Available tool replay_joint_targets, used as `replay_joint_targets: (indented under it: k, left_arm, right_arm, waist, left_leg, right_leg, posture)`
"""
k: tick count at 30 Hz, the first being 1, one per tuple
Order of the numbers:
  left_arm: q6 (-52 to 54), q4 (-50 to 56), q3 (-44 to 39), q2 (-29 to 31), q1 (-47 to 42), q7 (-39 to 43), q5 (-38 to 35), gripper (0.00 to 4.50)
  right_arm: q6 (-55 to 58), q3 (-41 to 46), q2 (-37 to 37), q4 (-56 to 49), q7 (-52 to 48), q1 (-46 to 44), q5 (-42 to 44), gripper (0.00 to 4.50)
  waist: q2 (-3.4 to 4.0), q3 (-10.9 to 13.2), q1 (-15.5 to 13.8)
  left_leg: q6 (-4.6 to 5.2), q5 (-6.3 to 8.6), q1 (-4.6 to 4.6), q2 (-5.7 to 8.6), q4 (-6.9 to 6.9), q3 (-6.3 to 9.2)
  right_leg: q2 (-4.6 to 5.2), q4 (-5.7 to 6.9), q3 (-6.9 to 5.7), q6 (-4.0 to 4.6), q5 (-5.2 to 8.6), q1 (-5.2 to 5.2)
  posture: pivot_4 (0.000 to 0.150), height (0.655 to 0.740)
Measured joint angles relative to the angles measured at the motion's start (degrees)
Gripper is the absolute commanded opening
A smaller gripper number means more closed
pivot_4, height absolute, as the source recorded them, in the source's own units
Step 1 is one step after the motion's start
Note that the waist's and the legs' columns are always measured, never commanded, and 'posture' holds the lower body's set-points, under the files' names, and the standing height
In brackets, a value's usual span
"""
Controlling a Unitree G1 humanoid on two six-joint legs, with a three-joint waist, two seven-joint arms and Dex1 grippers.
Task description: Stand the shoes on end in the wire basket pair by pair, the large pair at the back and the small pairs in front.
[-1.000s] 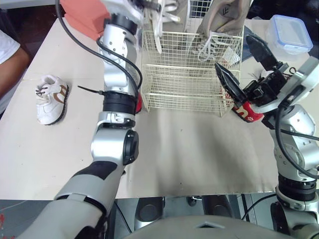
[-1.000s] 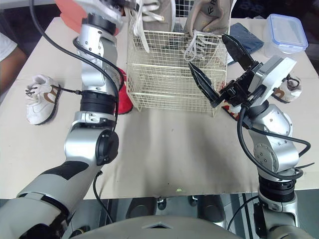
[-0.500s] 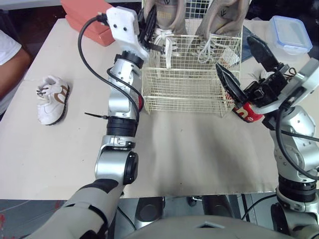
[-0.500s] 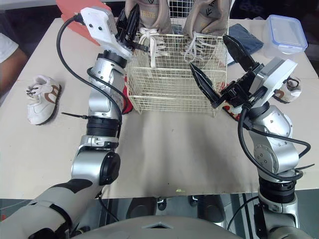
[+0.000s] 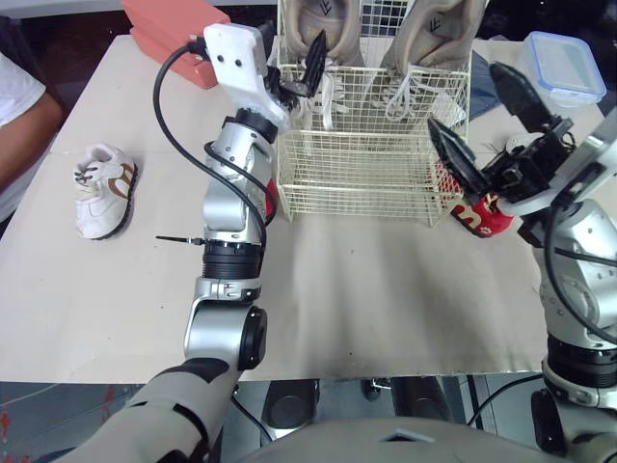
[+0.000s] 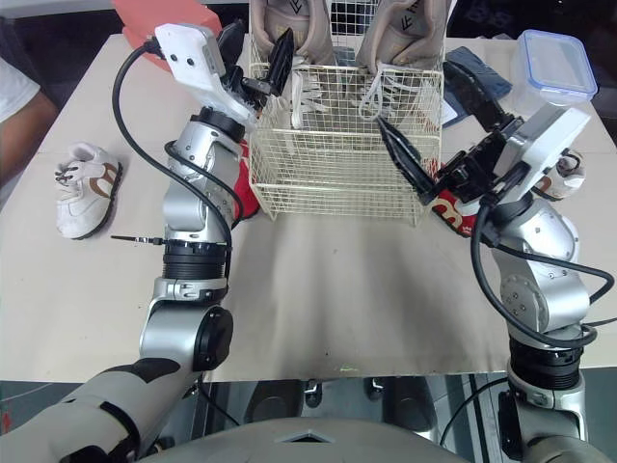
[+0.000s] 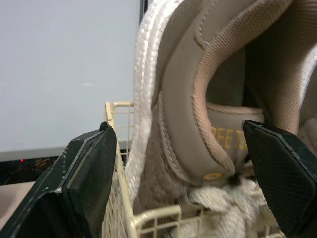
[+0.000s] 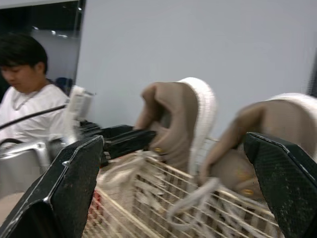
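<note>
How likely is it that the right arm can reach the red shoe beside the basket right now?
Probably yes. The red shoe lies on the table just under the right gripper, whose jaws stand open; the wire basket close beside it may crowd the approach.

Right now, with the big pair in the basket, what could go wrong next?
1. The open left gripper straddles the left tan shoe, near its loose laces. Pulling back could snag them and tip the shoe.
2. The right gripper hangs open close to the right wall of the basket, just above the red shoe. Reaching for that shoe might bump the basket.
</note>
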State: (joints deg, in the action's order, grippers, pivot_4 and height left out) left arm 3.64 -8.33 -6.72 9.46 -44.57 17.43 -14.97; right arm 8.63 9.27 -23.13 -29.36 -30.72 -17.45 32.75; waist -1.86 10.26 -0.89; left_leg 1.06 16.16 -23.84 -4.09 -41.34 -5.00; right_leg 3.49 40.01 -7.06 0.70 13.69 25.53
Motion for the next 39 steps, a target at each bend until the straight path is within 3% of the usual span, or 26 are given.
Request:
replay_joint_targets:
  k: [7, 11, 16, 23, 27, 31, 37, 38, 39]
  left_arm:
    - [7.6, 11.6, -0.1, 6.7, 0.4, 8.6, -7.9, 4.47]
    - [18.4, 18.0, 0.8, 18.4, 1.1, 23.3, -17.8, 4.47]
    - [27.9, 24.0, 3.6, 28.3, 2.8, 34.9, -23.6, 4.47]
    - [37.5, 29.3, 8.7, 37.3, 7.1, 42.8, -25.7, 4.47]
    - [41.5, 31.6, 8.8, 39.0, 7.1, 43.9, -28.1, 4.47]
    - [43.9, 33.4, 8.7, 39.0, 6.9, 43.7, -30.6, 4.50]
    - [46.1, 34.9, 8.5, 38.7, 6.2, 42.4, -32.6, 4.50]
    - [46.2, 34.9, 8.5, 38.7, 6.1, 42.3, -32.9, 4.50]
    - [46.2, 34.9, 8.5, 38.7, 6.0, 42.2, -33.3, 4.50]
  right_arm:
    - [1.8, 6.6, -6.2, 4.0, -0.4, 6.4, -0.5, 4.50]
    - [5.9, 10.2, -10.7, 6.6, -0.6, 13.9, -1.1, 4.50]
    - [10.1, 11.9, -15.6, 10.5, -6.8, 19.3, 0.4, 4.50]
    - [12.5, 11.2, -18.5, 20.3, -16.4, 19.5, 1.2, 4.50]
    - [12.3, 9.6, -18.9, 25.1, -19.6, 16.8, 0.2, 4.50]
    - [12.3, 7.9, -18.7, 27.6, -20.7, 14.3, -0.8, 3.42]
    - [11.7, 6.8, -18.0, 29.4, -21.4, 12.4, -2.3, 0.49]
    - [11.6, 6.8, -17.6, 29.4, -21.4, 12.4, -2.5, 0.08]
    - [11.5, 6.8, -17.4, 29.4, -21.3, 12.5, -2.7, 0.03]
  waist:
    - [0.00, 0.0, 0.0]
    - [0.05, 0.0, 0.1]
    - [0.11, 0.0, 0.1]
    - [0.16, 0.0, 0.1]
    - [0.18, 0.0, 0.1]
    - [0.18, 0.0, 0.1]
    - [0.18, 0.0, 0.1]
    - [0.19, 0.0, 0.1]
    - [0.19, 0.0, 0.1]
  left_leg:
    - [0.00, 0.00, -0.01, -0.04, 0.02, -0.02]
    - [-0.01, 0.00, 0.04, -0.05, 0.01, -0.02]
    - [0.00, 0.00, 0.09, -0.06, 0.02, 0.01]
    - [0.00, 0.01, 0.10, -0.06, 0.01, -0.01]
    - [0.00, 0.01, 0.10, -0.07, 0.01, 0.00]
    - [-0.01, 0.00, 0.09, -0.07, 0.01, -0.02]
    - [-0.02, 0.00, 0.12, -0.07, 0.01, -0.02]
    - [-0.02, 0.00, 0.12, -0.07, 0.01, -0.02]
    - [-0.02, 0.00, 0.12, -0.08, 0.01, -0.02]
  right_leg:
    - [0.01, -0.01, 0.05, 0.00, 0.00, 0.00]
    - [-0.01, 0.02, 0.08, 0.00, 0.01, 0.01]
    - [-0.05, -0.01, 0.25, -0.19, 0.13, -0.02]
    - [-0.19, -0.05, 0.36, -0.21, 0.15, -0.02]
    - [-0.19, -0.06, 0.38, -0.23, 0.16, -0.02]
    - [-0.19, -0.06, 0.41, -0.23, 0.16, -0.01]
    - [-0.22, -0.04, 0.45, -0.23, 0.16, -0.01]
    - [-0.22, -0.04, 0.44, -0.23, 0.16, -0.01]
    - [-0.22, -0.04, 0.45, -0.22, 0.15, -0.01]
  posture:
    - [0.150, 0.6860]
    - [0.150, 0.6860]
    - [0.150, 0.6860]
    - [0.150, 0.6860]
    - [0.150, 0.6860]
    - [0.150, 0.6860]
    - [0.150, 0.6860]
    - [0.150, 0.6860]
    - [0.150, 0.6860]
